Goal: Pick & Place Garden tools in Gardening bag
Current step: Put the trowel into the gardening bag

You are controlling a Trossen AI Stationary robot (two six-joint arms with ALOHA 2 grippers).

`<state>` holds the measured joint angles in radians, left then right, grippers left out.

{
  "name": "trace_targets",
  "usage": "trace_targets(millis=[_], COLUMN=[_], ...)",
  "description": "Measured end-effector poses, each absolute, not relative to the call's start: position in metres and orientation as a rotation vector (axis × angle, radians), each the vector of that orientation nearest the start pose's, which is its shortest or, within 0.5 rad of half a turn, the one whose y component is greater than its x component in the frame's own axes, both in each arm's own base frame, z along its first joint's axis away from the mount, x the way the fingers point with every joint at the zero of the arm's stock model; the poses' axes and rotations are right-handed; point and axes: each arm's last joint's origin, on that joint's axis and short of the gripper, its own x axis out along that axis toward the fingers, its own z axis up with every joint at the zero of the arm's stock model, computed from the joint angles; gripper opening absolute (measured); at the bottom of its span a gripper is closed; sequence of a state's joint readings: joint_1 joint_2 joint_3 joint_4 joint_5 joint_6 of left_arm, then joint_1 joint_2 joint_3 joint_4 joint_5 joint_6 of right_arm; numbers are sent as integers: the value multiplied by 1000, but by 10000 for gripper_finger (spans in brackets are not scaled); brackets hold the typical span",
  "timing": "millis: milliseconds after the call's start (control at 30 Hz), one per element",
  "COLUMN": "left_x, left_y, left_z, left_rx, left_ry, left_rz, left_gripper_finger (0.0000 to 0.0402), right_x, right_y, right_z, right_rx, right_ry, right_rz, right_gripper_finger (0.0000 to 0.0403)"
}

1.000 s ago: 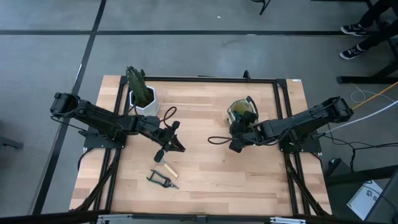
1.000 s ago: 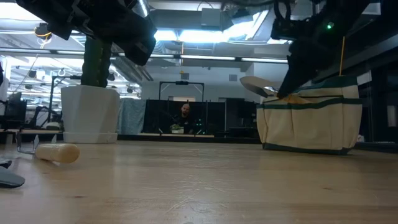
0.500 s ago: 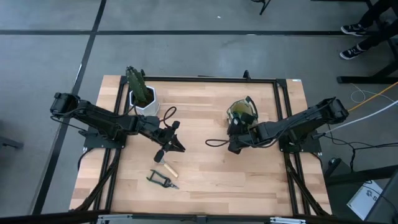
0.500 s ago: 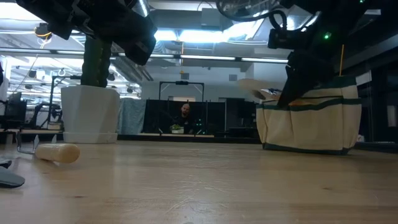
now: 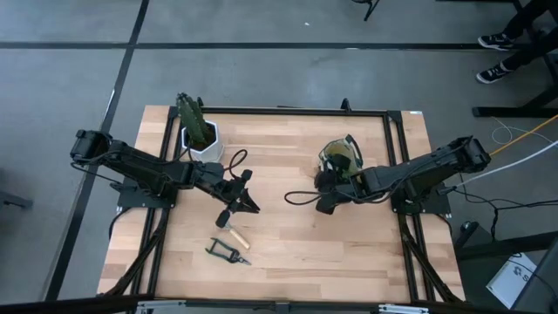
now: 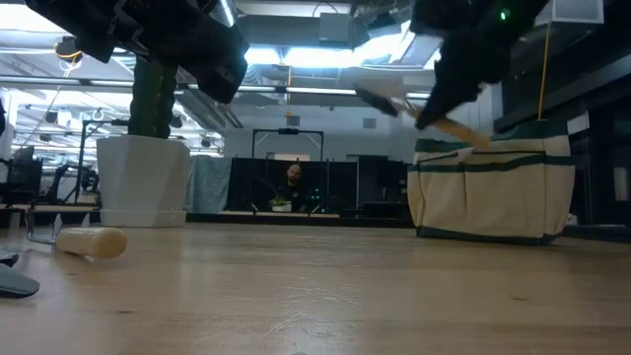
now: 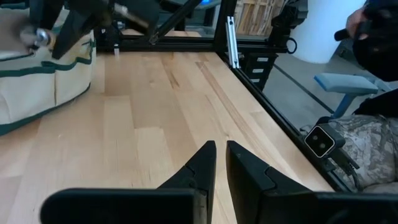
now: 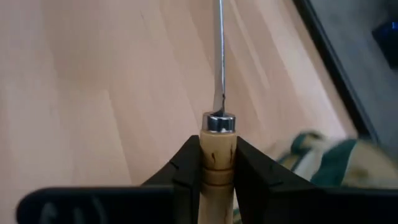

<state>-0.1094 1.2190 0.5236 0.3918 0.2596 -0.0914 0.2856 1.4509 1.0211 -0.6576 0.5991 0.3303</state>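
Holding the wooden-handled tool (image 8: 217, 140) clamped by its handle, the right hand (image 5: 324, 202) hovers just beside the gardening bag (image 5: 338, 159), tool pointing away toward tabletop centre, while the left hand (image 7: 214, 167), fingers together, waits nearer the shears (image 5: 227, 253).

Tan gardening bag (image 6: 493, 192) with green trim, white plant pot (image 6: 143, 180), pale wooden table (image 5: 288, 235)

The metal head of the wooden-handled tool (image 8: 217, 149) runs out of the right wrist view's edge, so its shape cannot be told. The tan fabric gardening bag with green trim (image 7: 37, 74) is cut off in the left wrist view. The small black-handled shears (image 5: 227, 253) near the counter's front edge can be made out in the high view.
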Motion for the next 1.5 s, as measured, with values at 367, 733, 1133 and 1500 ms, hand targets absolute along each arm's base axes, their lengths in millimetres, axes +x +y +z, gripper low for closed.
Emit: trace_targets(millis=[367, 733, 1133, 1500], left_x=[245, 245, 245, 246], left_y=[-34, -34, -35, -33], left_z=[212, 212, 212, 209], left_rx=[-113, -113, -142, -394], left_ry=[321, 321, 327, 361], left_rz=[-352, -352, -352, -197], left_gripper_finger=[31, 31, 31, 50], right_x=[280, 278, 295, 319], right_y=[103, 125, 131, 131], right_z=[273, 263, 231, 207], right_rx=[-320, -455, -568, -681], right_ry=[782, 810, 864, 835], right_rz=[-163, -58, -138, -184], right_gripper_finger=[66, 66, 66, 66])
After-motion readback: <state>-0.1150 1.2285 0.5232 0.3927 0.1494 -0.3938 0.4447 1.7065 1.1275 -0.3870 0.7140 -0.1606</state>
